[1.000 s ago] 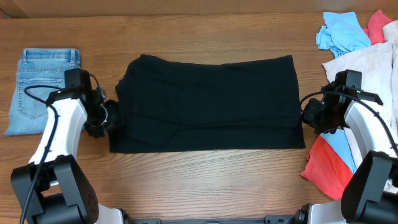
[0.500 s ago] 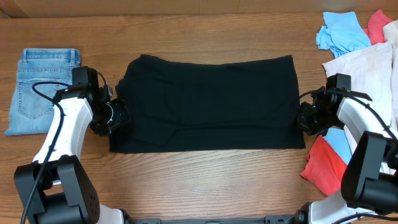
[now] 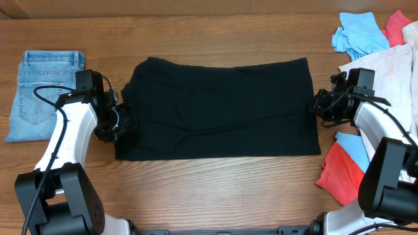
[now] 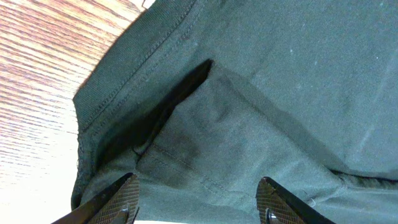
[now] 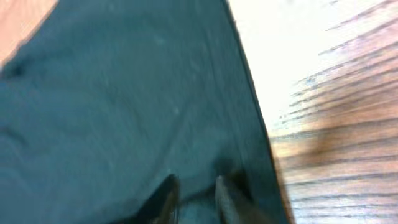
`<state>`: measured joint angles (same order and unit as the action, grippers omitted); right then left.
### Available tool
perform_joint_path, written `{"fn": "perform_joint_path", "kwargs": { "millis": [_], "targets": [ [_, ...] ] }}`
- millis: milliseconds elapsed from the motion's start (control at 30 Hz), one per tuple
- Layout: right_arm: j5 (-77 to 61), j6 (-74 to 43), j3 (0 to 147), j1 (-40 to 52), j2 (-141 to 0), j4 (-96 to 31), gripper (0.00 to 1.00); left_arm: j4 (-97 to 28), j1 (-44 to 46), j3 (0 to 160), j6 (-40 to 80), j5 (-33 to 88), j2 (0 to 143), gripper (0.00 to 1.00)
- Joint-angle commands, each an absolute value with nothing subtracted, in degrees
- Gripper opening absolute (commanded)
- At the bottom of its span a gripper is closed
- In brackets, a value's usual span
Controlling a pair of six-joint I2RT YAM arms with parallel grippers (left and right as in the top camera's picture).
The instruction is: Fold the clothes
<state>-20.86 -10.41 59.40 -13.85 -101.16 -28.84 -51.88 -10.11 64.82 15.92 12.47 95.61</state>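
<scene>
Left wrist view gives what the overhead cannot: my left gripper (image 4: 199, 190) is spread wide, its fingers (image 4: 121, 198) well apart above a sleeve seam of the plain black short-sleeved T-shirt (image 4: 280, 74), grasping nothing. The right wrist view is blurred. There my right gripper (image 5: 194, 196) has its fingers close together at the shirt's hemmed edge, and I cannot tell whether cloth is pinched between them.

From overhead the shirt lies flat in the middle of the brown wooden table (image 3: 215, 189), between my two arms. On my right a coral-red garment (image 3: 339, 173) lies nearest. Beyond it are a cream-white garment (image 3: 385, 65) and a light-blue garment (image 3: 358, 36). Folded light-blue denim jeans (image 3: 46, 91) lie at far left.
</scene>
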Motion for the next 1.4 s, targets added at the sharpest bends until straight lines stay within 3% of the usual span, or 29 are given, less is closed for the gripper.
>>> {"fn": "perform_joint_path", "kwargs": {
  "millis": [0, 267, 833, 933, 1033, 1167, 1367],
  "targets": [
    [-21.52, -10.94, 59.51, -14.02, -101.34, -28.64, 0.34, -51.81, -9.91, 65.36, 15.40, 13.39, 94.76, 0.64],
    [-21.52, -10.46, 59.53, -14.00, -101.34, -35.66, 0.34, -53.76, -9.91, 65.36, 15.18, 13.41, 94.76, 0.69],
    [-19.53, -10.26, 59.51, -14.00, -101.34, -40.01, 0.34, -50.00, -9.30, 56.90, 12.88, 16.88, 94.87, 0.65],
    [-19.53, -10.26, 59.51, -14.00, -101.34, -40.25, 0.34, -47.55, -9.30, 55.40, 13.02, 17.54, 94.87, 0.56],
    [-19.55, -10.26, 59.51, -14.00, -101.34, -40.32, 0.34, -45.39, -9.30, 55.22, 14.37, 18.22, 94.87, 0.32],
    [-19.55, -10.26, 59.51, -14.00, -101.34, -40.66, 0.33, -42.17, -9.30, 55.24, 14.50, 19.59, 94.87, 0.12],
    [-19.55, -10.26, 59.51, -14.00, -101.34, -40.71, 0.33, -35.40, -9.45, 55.48, 17.15, 23.97, 94.85, 0.09]
  ]
}}
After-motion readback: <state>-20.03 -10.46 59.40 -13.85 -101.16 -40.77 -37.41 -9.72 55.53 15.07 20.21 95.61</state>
